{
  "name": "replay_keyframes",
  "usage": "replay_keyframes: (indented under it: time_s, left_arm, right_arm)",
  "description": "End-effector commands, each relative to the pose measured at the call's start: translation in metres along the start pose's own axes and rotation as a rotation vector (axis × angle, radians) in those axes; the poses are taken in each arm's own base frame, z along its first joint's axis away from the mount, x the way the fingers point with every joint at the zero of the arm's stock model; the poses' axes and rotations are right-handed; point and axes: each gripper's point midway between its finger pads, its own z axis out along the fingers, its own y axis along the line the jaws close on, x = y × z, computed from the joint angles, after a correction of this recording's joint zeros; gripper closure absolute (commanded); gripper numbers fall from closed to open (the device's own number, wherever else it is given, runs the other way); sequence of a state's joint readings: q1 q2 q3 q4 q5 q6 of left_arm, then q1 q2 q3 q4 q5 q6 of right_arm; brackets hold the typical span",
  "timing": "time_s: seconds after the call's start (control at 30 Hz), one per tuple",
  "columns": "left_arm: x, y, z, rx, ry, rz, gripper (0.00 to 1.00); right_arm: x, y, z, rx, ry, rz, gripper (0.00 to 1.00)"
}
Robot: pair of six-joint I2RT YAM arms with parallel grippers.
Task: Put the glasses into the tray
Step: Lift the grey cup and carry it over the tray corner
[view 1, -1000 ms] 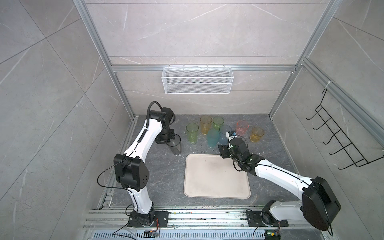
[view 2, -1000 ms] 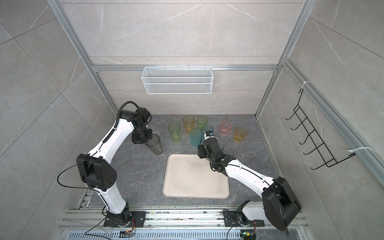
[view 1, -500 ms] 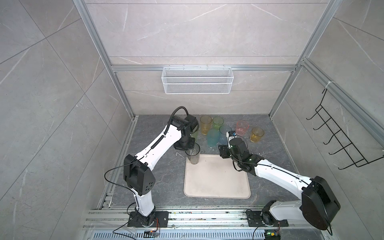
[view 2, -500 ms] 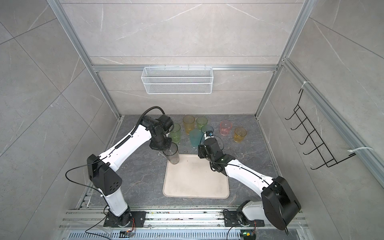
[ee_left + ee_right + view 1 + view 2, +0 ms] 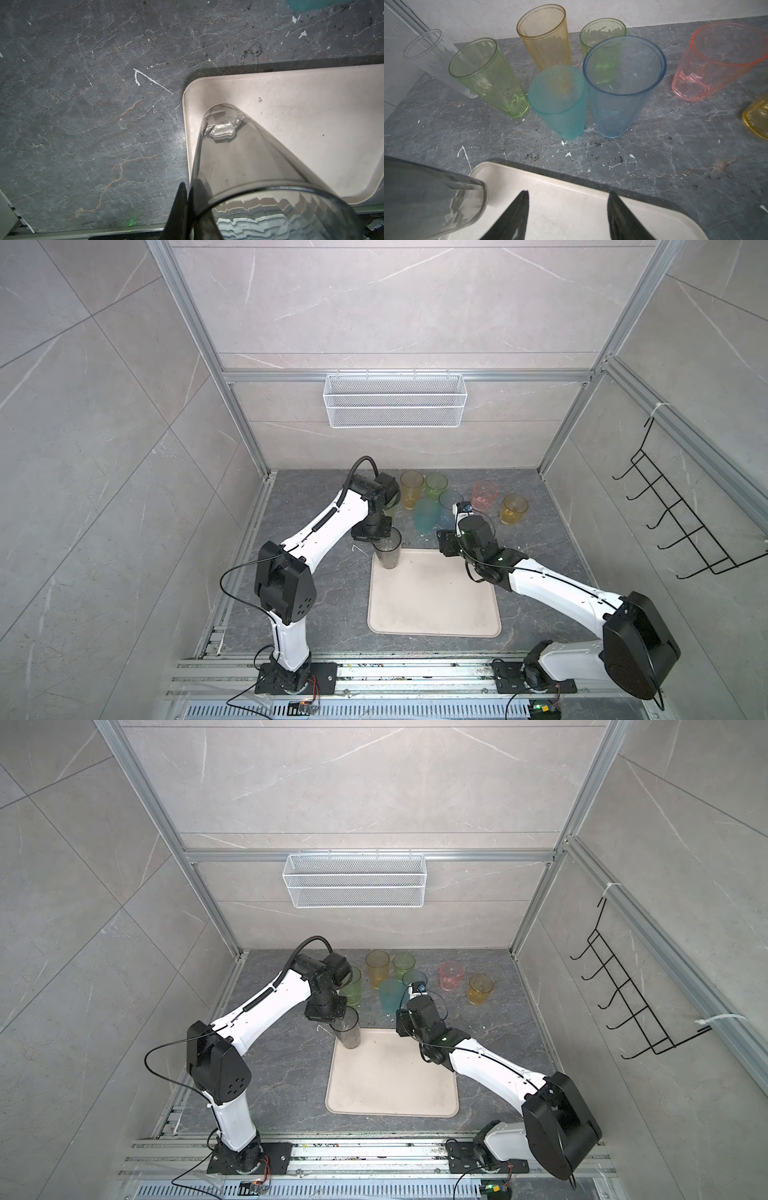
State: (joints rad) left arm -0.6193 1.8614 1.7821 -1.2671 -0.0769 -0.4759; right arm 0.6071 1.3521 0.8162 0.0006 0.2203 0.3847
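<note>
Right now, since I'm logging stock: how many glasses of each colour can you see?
grey glass: 1
clear glass: 1
green glasses: 2
amber glasses: 2
teal glass: 1
blue glass: 1
pink glass: 1
total: 9

Left arm (image 5: pixel 266 1006) partly hides tall green glass (image 5: pixel 354 988), 11 o'clock of tray (image 5: pixel 332 1094); short amber glass (image 5: pixel 757 118) cut off in right wrist view.

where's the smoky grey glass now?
In both top views, left of centre: smoky grey glass at the far-left corner of the tray, rim pinched by the left gripper, tall green glass just behind it.
</note>
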Motion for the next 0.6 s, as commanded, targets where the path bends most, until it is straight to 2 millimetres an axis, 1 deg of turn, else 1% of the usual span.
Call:
replay_keyframes:
  time_s: [0.0,0.27,0.57]
  left_arm:
    - [-0.003,0.001,0.009,-0.015,0.005,-0.026,1.00]
    - [-0.003,0.003,0.022,-0.044,0.024,-0.034,1.00]
    - [-0.004,0.006,0.031,-0.069,0.032,-0.042,1.00]
  right_arm:
    - [-0.011,-0.002,-0.005,0.014,-0.022,0.013,0.38]
    - [-0.011,-0.001,-0.005,0.014,-0.016,0.012,0.38]
    - [-0.010,-0.001,-0.004,0.015,-0.010,0.012,0.38]
